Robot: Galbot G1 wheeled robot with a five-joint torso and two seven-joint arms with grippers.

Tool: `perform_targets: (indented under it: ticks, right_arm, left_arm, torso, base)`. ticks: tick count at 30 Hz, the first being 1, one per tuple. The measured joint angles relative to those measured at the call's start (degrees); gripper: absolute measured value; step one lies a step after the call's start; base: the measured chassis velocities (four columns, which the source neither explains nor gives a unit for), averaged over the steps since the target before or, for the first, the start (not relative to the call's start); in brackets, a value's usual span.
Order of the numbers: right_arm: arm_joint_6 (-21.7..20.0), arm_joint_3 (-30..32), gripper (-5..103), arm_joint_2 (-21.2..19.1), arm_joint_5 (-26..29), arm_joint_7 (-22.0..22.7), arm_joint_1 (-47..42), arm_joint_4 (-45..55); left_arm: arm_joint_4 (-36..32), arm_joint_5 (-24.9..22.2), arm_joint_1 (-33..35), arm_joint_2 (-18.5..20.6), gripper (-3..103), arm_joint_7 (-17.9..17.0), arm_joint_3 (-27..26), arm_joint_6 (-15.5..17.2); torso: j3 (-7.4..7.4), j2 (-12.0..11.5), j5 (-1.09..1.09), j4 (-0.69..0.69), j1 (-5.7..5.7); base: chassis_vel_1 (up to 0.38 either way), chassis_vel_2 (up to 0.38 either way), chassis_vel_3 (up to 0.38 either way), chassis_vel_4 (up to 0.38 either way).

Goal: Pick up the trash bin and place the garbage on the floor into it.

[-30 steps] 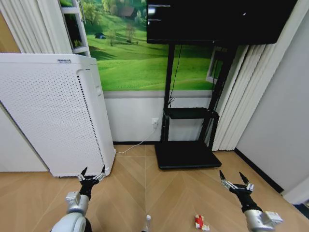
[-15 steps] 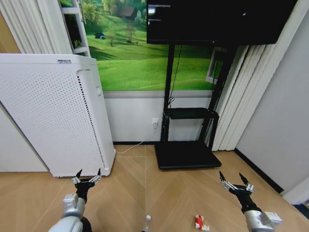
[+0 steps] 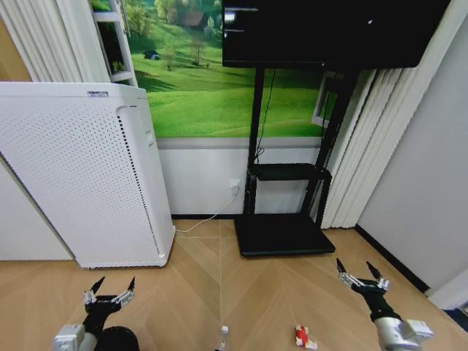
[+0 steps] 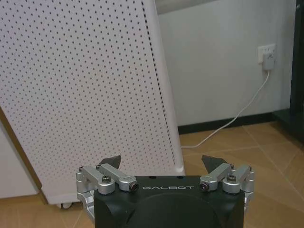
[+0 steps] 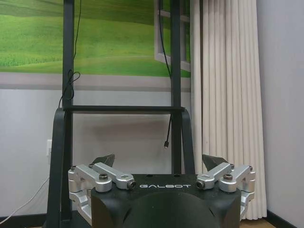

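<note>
While both claws, left gripper (image 3: 110, 293) and right gripper (image 3: 363, 272), hang spread and empty, the small crumpled red-and-white wrapper (image 3: 304, 336) and what looks like a clear bottle (image 3: 222, 339) lie uncollected on the wood floor, and the round black bin (image 3: 117, 340) at the frame's bottom edge appears ungrasped.

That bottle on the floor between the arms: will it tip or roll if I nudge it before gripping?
The bottle looks clear, narrow and upright on smooth wood floor, so it is probably light and would likely tip at a nudge, then roll. Both grippers, left and right, are open and apart from it. Its lower part is cut off, so any contents are unclear.

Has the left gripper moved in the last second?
Yes. The left gripper, jaws open, has dropped down and to the robot's left, away from the white appliance base.
</note>
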Motion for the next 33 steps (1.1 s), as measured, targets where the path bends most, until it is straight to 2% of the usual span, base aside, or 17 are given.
perform_targets:
  ticks: [10,13,17,26,33]
  right_arm:
    - [-0.8,0.4,100,-1.2,1.0,0.5,0.7,0.0]
    - [-1.4,0.4,100,-1.7,1.3,0.7,1.4,-0.2]
    - [-1.4,0.4,100,-1.9,1.6,0.8,1.7,-0.6]
    - [-1.4,0.3,100,-2.3,2.0,0.8,2.5,-1.3]
    - [-1.8,-0.2,100,-2.5,2.0,0.8,3.4,-1.7]
  left_arm:
    - [2.3,2.6,4.9,0.4,96,-2.2,-1.1,0.8]
    - [1.1,4.1,10.2,0.5,95,-3.2,-1.6,1.5]
    - [0.5,5.1,13.5,0.5,95,-4.2,-2.2,1.2]
    - [2.7,6.3,15.7,0.1,93,-6.1,-2.6,1.1]
    - [7.9,6.8,14.9,0.6,88,-7.3,-4.0,1.6]
  torso:
    - [0.04,0.0,0.00,0.00,0.01]
    - [0.06,0.1,0.00,0.00,0.01]
    - [0.08,0.1,0.00,-0.01,0.02]
    - [0.09,0.1,0.00,0.00,0.02]
    - [0.10,0.1,-0.01,0.00,0.02]
  base:
    - [0.000,0.000,0.000,0.000]
    - [0.000,0.000,0.000,0.000]
    - [0.000,0.000,0.000,0.000]
    - [0.000,0.000,0.000,0.000]
    - [0.000,0.000,0.000,0.000]
